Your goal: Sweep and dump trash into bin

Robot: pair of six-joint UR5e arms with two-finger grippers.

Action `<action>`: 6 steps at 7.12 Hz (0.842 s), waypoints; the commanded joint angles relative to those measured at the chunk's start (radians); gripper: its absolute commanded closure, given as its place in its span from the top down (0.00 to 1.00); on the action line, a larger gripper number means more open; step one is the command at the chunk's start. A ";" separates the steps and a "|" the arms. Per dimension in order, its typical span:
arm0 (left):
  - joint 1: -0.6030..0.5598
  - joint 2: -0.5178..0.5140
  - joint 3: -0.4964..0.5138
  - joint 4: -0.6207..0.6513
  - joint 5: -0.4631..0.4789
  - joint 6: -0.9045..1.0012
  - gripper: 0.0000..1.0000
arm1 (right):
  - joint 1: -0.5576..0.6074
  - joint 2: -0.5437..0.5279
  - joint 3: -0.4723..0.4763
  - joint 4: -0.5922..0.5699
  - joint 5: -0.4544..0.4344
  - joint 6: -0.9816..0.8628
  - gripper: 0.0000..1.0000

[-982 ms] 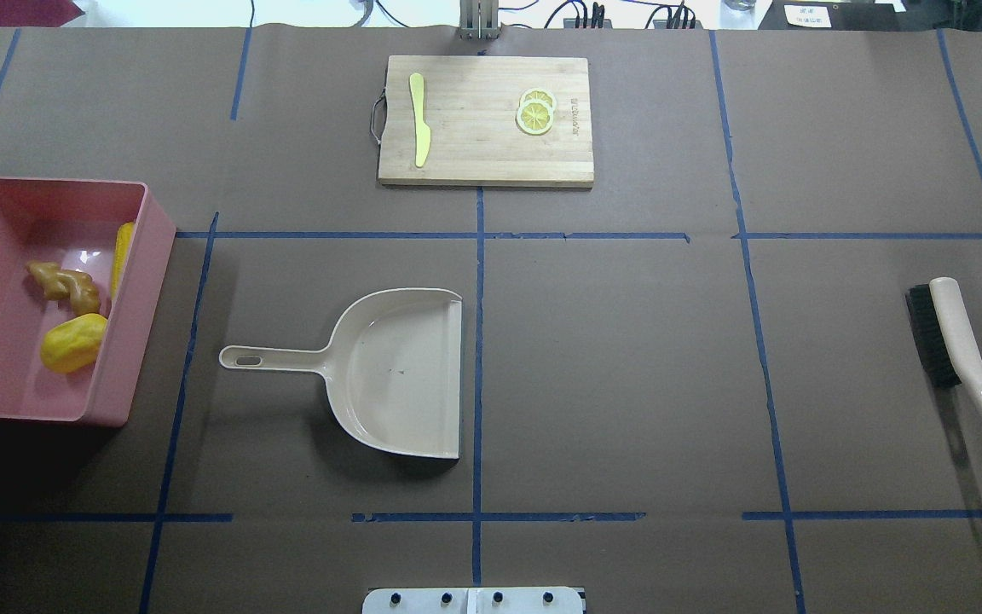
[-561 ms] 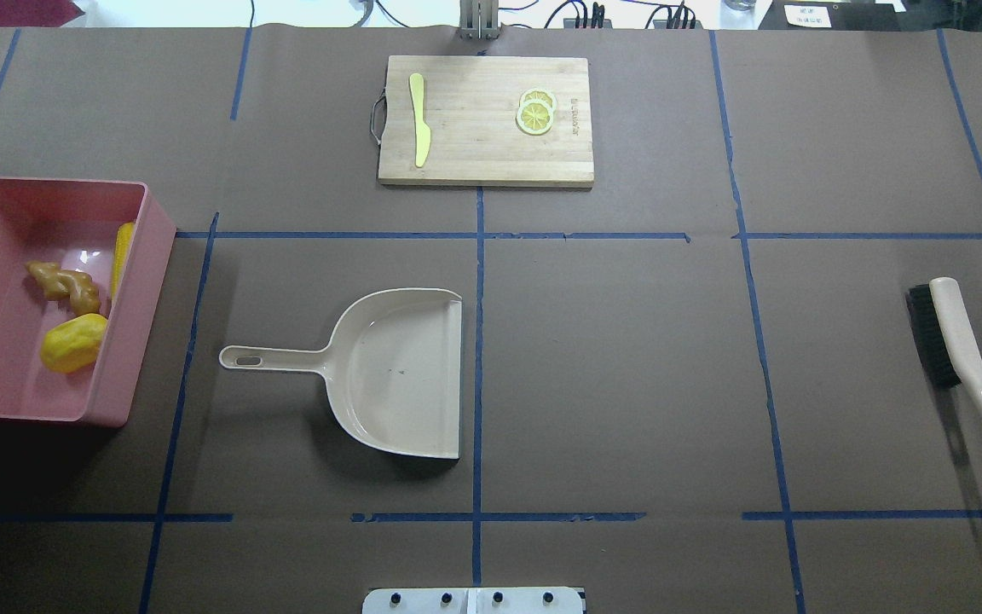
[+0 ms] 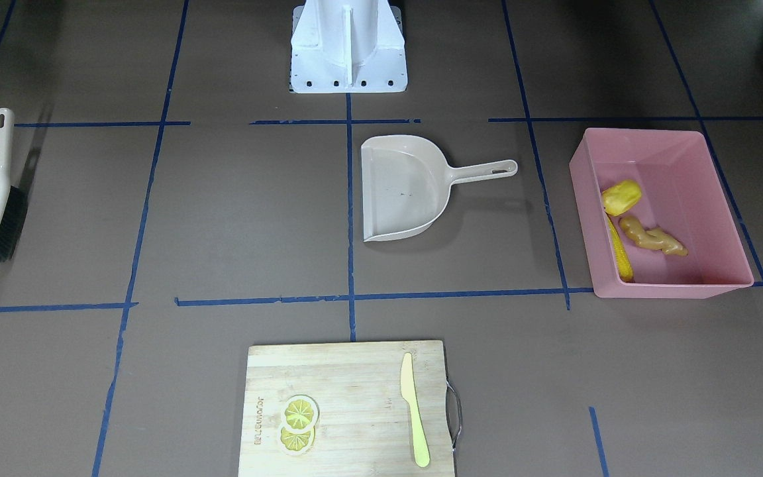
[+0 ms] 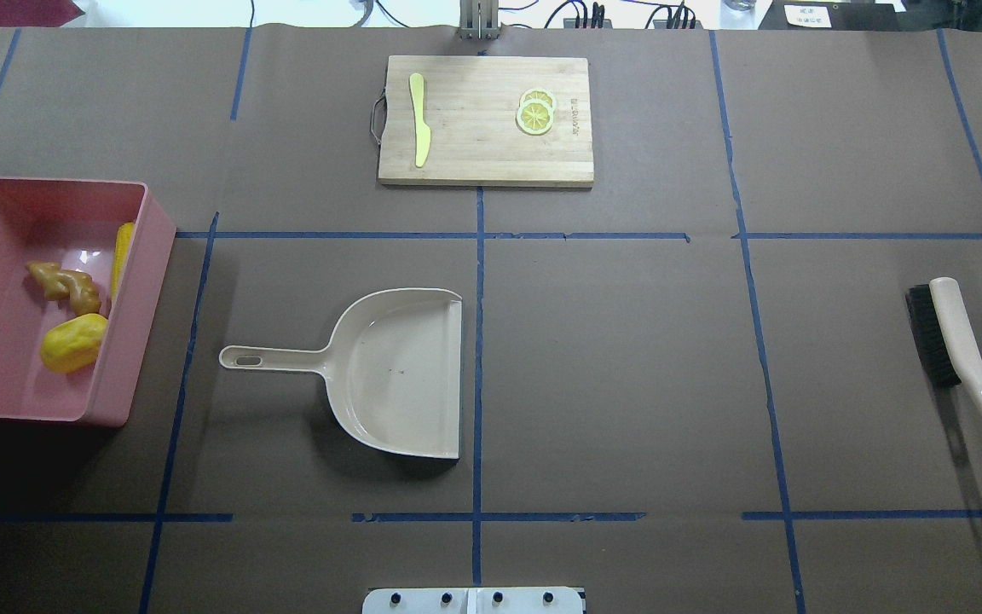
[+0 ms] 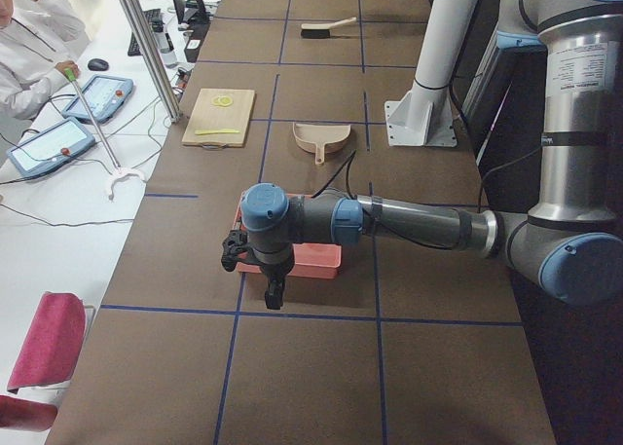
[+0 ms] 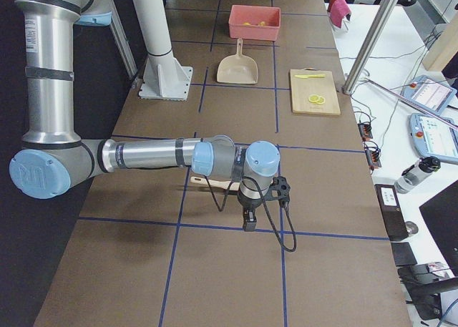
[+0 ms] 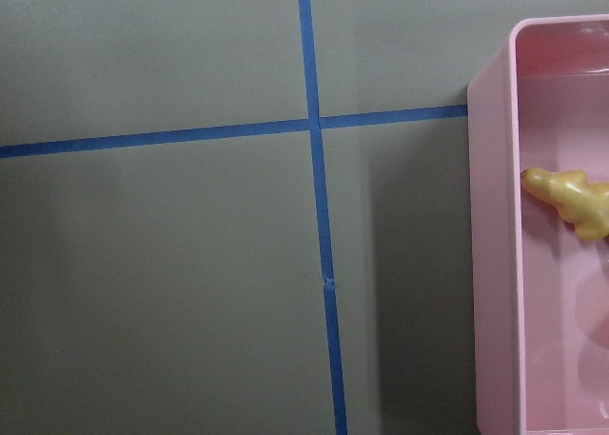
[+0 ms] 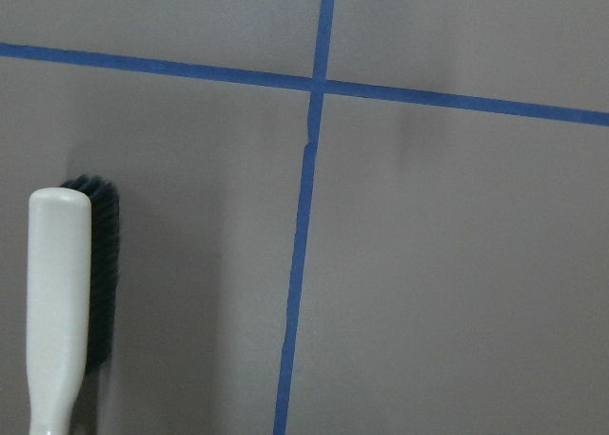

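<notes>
The pink bin stands at the table's left; in the front-facing view it is at the right. Inside it lie the corn cob, the yellow potato-like lump and the tan ginger root. The left wrist view shows the bin's wall and the ginger root. My left gripper hangs beside the bin, beyond its outer side. My right gripper hangs by the brush. Both show only in side views, so I cannot tell if they are open or shut.
The beige dustpan lies empty mid-table, handle pointing toward the bin. The brush lies at the far right and shows in the right wrist view. A wooden cutting board at the back holds a knife and lemon slices.
</notes>
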 commanded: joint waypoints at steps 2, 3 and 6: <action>0.000 -0.001 0.025 0.003 0.045 0.000 1.00 | -0.005 0.025 0.024 0.000 -0.001 0.001 1.00; 0.000 0.001 0.018 0.004 0.048 0.000 1.00 | -0.004 0.022 0.030 0.000 0.005 0.002 1.00; -0.001 0.001 0.025 0.004 0.042 0.000 1.00 | -0.004 0.023 0.036 0.000 0.010 0.004 1.00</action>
